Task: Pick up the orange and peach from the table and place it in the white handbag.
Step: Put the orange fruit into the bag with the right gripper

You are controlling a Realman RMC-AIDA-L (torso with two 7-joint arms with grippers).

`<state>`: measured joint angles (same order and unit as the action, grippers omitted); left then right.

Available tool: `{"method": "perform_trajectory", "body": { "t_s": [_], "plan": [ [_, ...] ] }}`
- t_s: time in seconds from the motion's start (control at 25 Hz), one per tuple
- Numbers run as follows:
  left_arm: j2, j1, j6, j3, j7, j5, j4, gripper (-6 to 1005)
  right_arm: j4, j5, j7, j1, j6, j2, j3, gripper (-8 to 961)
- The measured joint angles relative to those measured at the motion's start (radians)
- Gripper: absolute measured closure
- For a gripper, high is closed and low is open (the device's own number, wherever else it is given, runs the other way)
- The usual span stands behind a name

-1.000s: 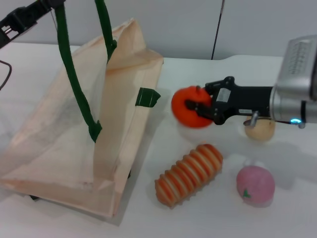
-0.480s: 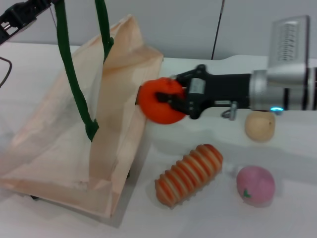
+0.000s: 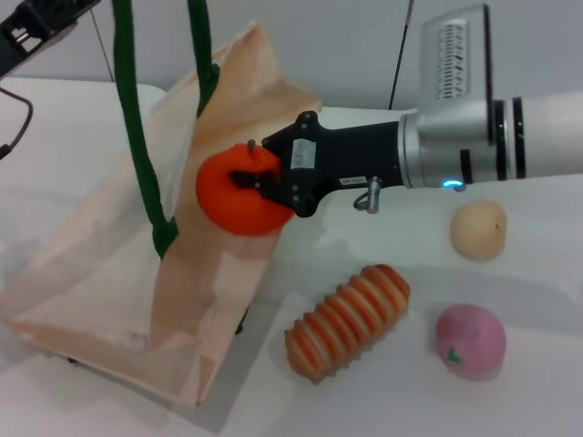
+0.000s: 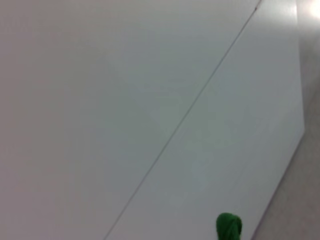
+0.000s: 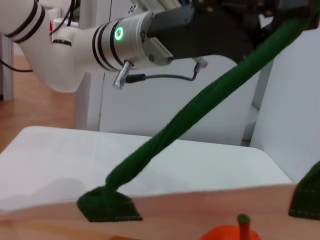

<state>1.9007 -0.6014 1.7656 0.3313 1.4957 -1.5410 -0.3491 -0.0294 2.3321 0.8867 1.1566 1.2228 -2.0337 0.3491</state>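
Note:
My right gripper (image 3: 260,187) is shut on the orange (image 3: 235,200) and holds it in the air at the upper edge of the white handbag (image 3: 100,264). The orange's top and stem (image 5: 243,227) show just past the bag's rim (image 5: 175,202). My left gripper (image 5: 235,25) is high at the far left and holds the bag's green handle (image 3: 127,118) taut, so the bag stands open; a bit of the handle (image 4: 229,226) shows in the left wrist view. The pink peach (image 3: 470,339) lies on the table at the near right.
An orange-and-cream ribbed item (image 3: 348,319) lies right of the bag's near corner. A pale beige round fruit (image 3: 478,229) rests under my right forearm. The table's far edge runs along the wall behind.
My right gripper has carried the orange left, from above the table beside the bag's green tab to the bag's upper edge. The bag and handles have shifted slightly.

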Motion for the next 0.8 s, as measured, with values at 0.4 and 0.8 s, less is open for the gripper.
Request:
{"method": "perform_trajectory", "body": {
  "t_s": [0.4, 0.8],
  "plan": [
    [0.005, -0.035, 0.016, 0.005, 0.004, 0.008, 0.013, 878, 0.081, 0.004, -0.002, 0.095, -0.161, -0.003, 0.007, 883],
    [0.008, -0.045, 0.008, 0.009, 0.002, 0.014, 0.013, 879, 0.115, -0.002, -0.006, 0.153, -0.221, -0.008, -0.012, 884]
  ]
}}
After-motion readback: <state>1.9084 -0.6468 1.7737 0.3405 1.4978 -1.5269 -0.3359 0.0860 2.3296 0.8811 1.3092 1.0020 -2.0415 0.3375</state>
